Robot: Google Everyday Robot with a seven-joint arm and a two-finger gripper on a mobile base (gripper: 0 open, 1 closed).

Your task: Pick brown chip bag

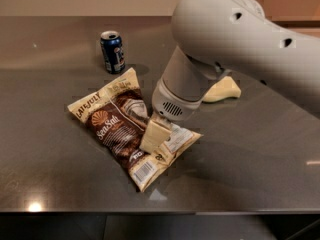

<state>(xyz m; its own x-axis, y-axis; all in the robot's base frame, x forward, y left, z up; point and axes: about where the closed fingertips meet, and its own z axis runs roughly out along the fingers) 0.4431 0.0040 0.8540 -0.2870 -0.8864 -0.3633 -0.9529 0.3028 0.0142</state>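
Note:
The brown chip bag [116,129] lies flat on the dark counter [250,154], with a dark brown centre, cream edges and "Sea Salt" script. Its white label and barcode [144,170] face up at the near end. My gripper [154,141] points down at the bag's right side and rests on or just above it. The big white arm [225,49] reaches in from the upper right and hides part of the bag's right edge.
A small blue soda can [112,51] stands upright behind the bag to the left. A pale yellow sponge [222,90] lies behind the arm to the right. The counter's front edge [160,211] runs just below the bag.

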